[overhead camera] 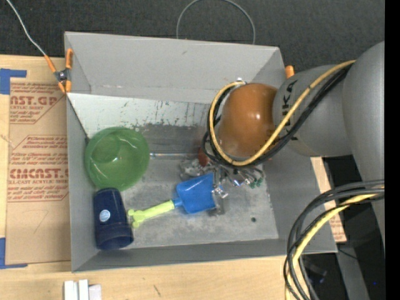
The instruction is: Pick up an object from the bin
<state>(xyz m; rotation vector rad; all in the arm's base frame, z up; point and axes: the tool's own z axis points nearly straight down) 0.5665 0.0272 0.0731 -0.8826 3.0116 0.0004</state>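
A blue tool head [194, 197] with a yellow-green handle [150, 212] lies in the bin's front middle. My gripper [219, 191] is down at the right end of that blue head, touching or nearly touching it, and its upper part is hidden under the orange cover. A dark blue cylinder [111, 219] lies at the front left, just beyond the tip of the handle.
A green bowl [117, 157] sits against the left wall, above the dark blue cylinder. The arm with its cables covers the bin's right side and back right corner. The bin's sloped walls close in on all sides.
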